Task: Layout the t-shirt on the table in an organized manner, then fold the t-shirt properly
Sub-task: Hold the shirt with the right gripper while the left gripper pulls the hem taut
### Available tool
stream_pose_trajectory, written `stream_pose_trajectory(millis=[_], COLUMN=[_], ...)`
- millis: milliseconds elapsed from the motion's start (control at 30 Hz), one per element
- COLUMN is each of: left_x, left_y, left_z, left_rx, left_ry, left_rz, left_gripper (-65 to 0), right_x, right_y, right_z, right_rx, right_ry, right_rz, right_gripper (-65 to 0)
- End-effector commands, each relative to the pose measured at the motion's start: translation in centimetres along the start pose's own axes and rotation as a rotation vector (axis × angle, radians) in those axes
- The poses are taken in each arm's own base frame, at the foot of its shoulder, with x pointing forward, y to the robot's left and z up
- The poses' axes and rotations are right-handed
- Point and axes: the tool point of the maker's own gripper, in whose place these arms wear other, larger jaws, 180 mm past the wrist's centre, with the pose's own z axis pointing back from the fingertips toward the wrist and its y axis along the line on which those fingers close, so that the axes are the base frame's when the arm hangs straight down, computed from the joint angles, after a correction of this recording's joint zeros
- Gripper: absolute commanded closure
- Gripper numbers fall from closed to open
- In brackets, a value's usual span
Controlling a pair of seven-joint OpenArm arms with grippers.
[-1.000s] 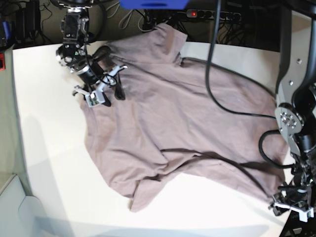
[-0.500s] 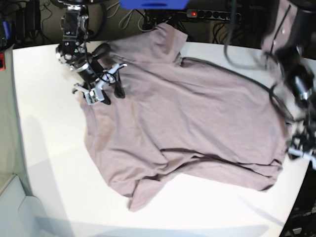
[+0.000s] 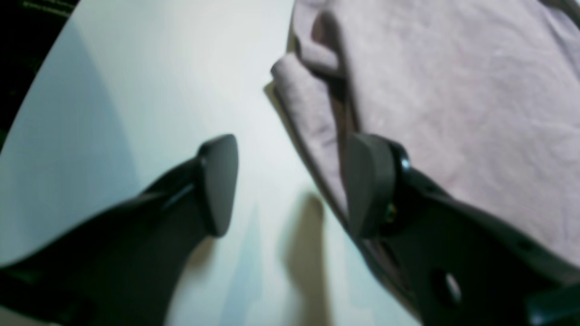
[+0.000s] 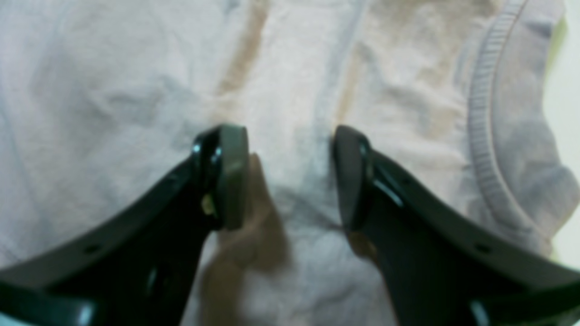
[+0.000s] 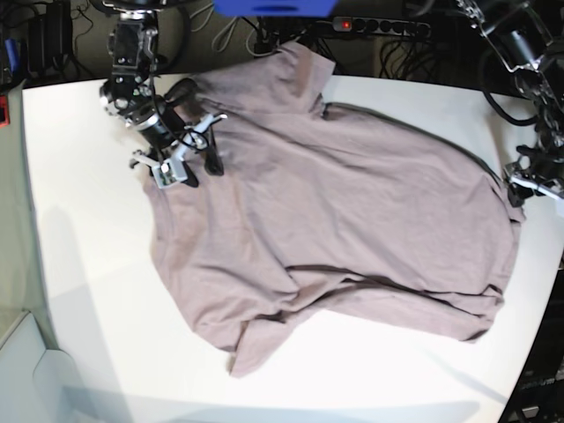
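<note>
Where no container shows, t-shirt (image 5: 335,220) spread on the table (image 5: 79,229).

Both wrist views soft with blur; t-shirt (image 5: 335,211) top sleeve runs past the table (image 5: 88,264) far edge; left gripper (image 5: 535,181) partly cut by the base view's right border

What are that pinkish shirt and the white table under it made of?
The dusty mauve-pink short-sleeved t-shirt looks like soft knit cotton: matte, wrinkled, with a ribbed collar. The wide white tabletop looks like smooth, matte laminate or painted board; which one is unclear.
</note>
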Motion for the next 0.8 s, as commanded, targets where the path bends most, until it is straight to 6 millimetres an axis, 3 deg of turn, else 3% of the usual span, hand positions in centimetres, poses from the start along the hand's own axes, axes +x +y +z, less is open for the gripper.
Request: stream_pose_trajectory(millis=[0,300,500,633,767], left_x=[1.9,0.7,1.0,2.8,2.9], left_y=[-0.2,-0.8,-0.9,1.4,2.4], left_z=[0.1,-2.2,-2.3,-0.8,-0.8], left_rx=[-0.008,-0.032,-0.036,-0.007,0.007], left_ry=[-0.056,-0.008,-0.017,-0.107,-0.113], left_rz=[-0.002,0.089,0.097,0.201,0.224], left_gripper=[-36.5,-36.2,-36.2,-36.2,-36.2], right_x=[-6.9,-7.1,-7.3,-7.3,-7.4], right_y=[0.4,0.5,0.1,-0.1,-0.7], right_z=[1.3,1.4,1.6,1.7,1.9], right_rx=[0.010,0.011,0.005,0.004,-0.004], right_ry=[0.308,0.312,0.319,0.320,0.327], right_rz=[0.055,0.053,0.061,0.064,0.074], right_gripper=[-26.6,-26.6,-26.5,-26.5,-26.5])
